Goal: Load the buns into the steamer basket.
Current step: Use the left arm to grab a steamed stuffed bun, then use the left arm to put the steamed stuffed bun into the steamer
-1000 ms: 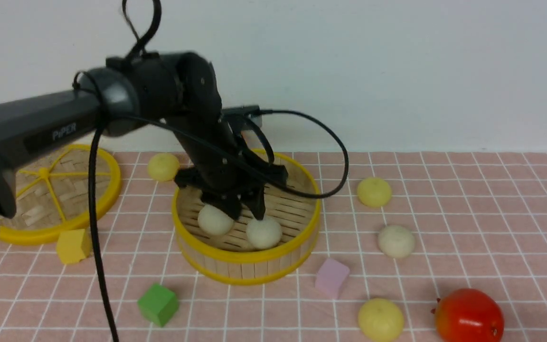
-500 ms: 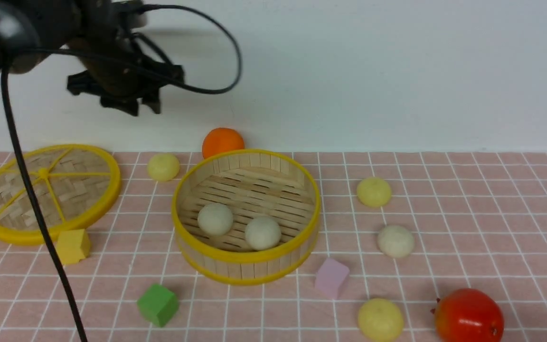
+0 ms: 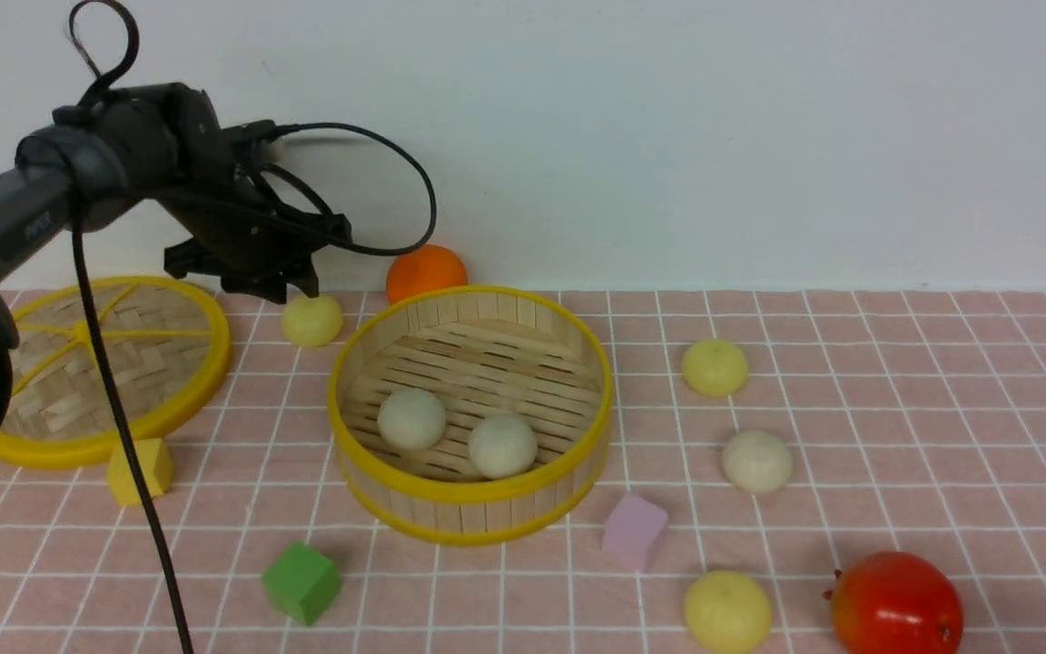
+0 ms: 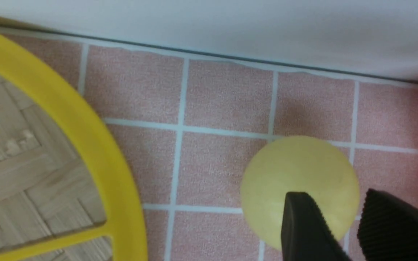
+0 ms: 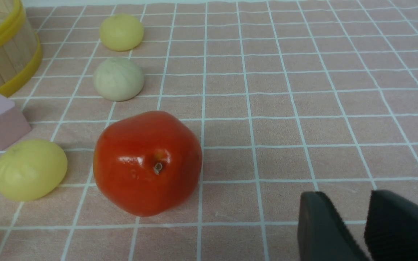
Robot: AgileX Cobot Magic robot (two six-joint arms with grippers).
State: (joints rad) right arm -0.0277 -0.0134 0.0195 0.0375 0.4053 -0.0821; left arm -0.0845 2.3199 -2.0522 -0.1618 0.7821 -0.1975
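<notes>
Yellow-rimmed woven bamboo lid [image 3: 60,451] lies far left. Just right of it our left gripper [image 3: 291,289] hovers over a pale yellow dome-shaped bun [image 3: 311,320], jaws parted only narrowly and empty. If we descend like that, we judge the fingers could strike the smooth dome and roll it toward the round orange fruit [image 3: 426,271]. Two off-white buns [image 3: 411,419] sit inside the deep bamboo-slat steamer basket [image 3: 468,495]. Our right gripper [image 5: 350,195], slightly parted, holds nothing.
</notes>
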